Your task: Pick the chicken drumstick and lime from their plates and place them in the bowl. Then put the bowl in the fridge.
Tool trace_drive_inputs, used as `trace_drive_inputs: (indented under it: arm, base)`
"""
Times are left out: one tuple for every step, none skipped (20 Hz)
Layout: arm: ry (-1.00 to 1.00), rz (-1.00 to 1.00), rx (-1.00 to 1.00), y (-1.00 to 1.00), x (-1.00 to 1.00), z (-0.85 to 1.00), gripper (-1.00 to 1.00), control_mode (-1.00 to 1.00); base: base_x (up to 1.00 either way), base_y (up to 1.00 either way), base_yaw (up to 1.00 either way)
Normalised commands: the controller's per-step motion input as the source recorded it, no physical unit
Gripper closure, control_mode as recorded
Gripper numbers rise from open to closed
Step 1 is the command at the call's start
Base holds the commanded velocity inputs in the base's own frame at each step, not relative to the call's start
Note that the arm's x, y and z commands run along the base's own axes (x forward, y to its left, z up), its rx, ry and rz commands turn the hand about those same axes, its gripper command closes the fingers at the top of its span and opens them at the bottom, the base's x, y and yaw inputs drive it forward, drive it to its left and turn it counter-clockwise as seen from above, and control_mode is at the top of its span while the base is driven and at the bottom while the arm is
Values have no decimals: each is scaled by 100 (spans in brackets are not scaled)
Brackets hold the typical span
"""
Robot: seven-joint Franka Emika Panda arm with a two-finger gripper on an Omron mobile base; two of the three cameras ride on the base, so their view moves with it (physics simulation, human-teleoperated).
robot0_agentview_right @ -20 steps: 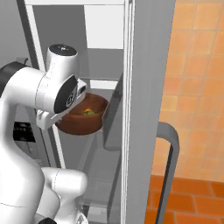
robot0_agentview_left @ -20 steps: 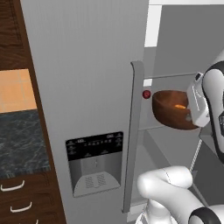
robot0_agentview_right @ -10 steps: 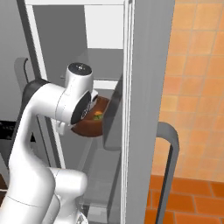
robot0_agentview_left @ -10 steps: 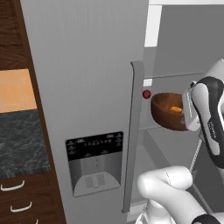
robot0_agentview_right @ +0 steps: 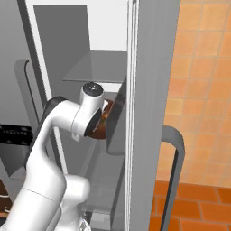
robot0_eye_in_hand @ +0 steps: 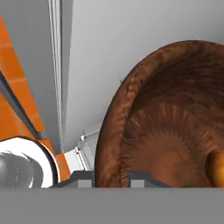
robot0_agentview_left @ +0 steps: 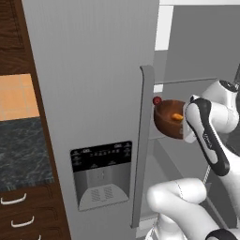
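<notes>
Grey fills most of the left base view: the tall light-grey fridge stands with one door closed, its dark ice-and-water dispenser panel set low in it and a long vertical handle down its edge. Left of it are an orange tiled wall, a dark speckled surface and brown drawers. In the open compartment beyond the handle, the large deep reddish-brown wooden bowl hangs just in front of the white arm's wrist, with the orange-brown chicken drumstick showing inside it. A small red fruit or vegetable sits just beside the bowl's rim on the handle side.

From the right base view, the fridge interior is open, a grey shelf above the wrist. The bowl peeks out from behind the wrist, close against the inner edge of the open door. An orange tiled wall lies beyond the door.

In the hand view, the end effector pinches the bowl's rim, one fingertip outside the wall and one inside. The bowl's grained inside spreads away from the fingers, and the drumstick shows at the lower right. Grey fridge wall stands behind.
</notes>
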Motion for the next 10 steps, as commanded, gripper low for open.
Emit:
trace_drive_inputs:
  arm:
    - [-12, -3, 0, 0, 54, -47, 100, -100]
    - [-11, -3, 0, 0, 63, -43, 100, -100]
    - [-5, -4, 0, 0, 76, -31, 100, -100]
    - [0, -6, 0, 0, 79, -16, 100, -100]
    - [0, -6, 0, 0, 86, -16, 100, -100]
    - [-1, -6, 0, 0, 85, -13, 100, -100]
    - [-4, -3, 0, -2, 78, -19, 100, -100]
    - [-5, -2, 0, -8, 74, -21, 100, -100]
    - [-5, -1, 0, -11, 76, -21, 100, -100]
    - [-5, -1, 0, -10, 72, -16, 100, -100]
  base:
    - [0, 0, 0]
    - [0, 0, 0]
    - [0, 0, 0]
    - [0, 0, 0]
    - [0, 0, 0]
    - [0, 0, 0]
    - [0, 0, 0]
    - [0, 0, 0]
    - [0, 0, 0]
    - [0, 0, 0]
